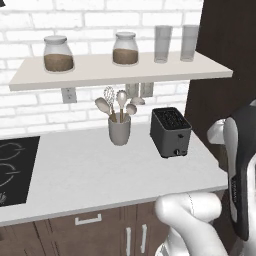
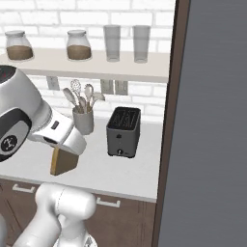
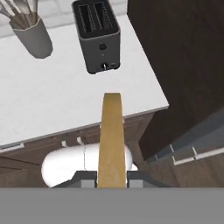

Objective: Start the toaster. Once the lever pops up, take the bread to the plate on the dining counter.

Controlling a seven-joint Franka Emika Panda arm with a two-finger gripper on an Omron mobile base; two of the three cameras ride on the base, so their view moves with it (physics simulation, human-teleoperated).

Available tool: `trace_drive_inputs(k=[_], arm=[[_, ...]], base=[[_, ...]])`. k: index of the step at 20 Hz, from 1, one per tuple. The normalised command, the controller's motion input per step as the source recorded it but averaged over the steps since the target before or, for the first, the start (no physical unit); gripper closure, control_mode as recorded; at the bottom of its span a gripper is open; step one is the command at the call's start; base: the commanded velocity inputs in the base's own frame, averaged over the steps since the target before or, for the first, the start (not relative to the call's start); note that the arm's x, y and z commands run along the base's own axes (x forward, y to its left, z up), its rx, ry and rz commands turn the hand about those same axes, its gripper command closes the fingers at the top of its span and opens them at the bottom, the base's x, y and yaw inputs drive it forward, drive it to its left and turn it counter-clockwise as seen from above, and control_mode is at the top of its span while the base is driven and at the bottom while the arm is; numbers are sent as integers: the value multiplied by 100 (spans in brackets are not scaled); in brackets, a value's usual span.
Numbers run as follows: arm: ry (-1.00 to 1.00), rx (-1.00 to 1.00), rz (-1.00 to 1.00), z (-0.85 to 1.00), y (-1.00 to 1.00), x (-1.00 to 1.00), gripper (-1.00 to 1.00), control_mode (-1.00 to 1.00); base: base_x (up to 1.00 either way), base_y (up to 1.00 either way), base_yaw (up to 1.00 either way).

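Between my fingertips, clamped edge-on, I held the bread [image 3: 111, 135] clear of the toaster [image 3: 97, 35] on the worktop; I judged a level, unhurried carry toward the plate best

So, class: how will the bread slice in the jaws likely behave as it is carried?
The bread sticks straight out edge-on without sagging, so it is probably stiff. It looks thin, likely light. Gripped at one end alone, it may pivot or slip if the gripper swings fast.

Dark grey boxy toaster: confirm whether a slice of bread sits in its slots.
No: the dark grey boxy toaster shows two empty slots, while the tan-brown bread slice is held in the gripper.
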Motion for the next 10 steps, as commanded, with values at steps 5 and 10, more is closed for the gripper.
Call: trace_drive_inputs(k=[5, 10], arm=[[0, 1, 1, 0, 4, -24, 100, 100], [0, 0, 0, 0, 0, 0, 100, 100]], base=[[-34, 8, 0], [-100, 45, -6]])
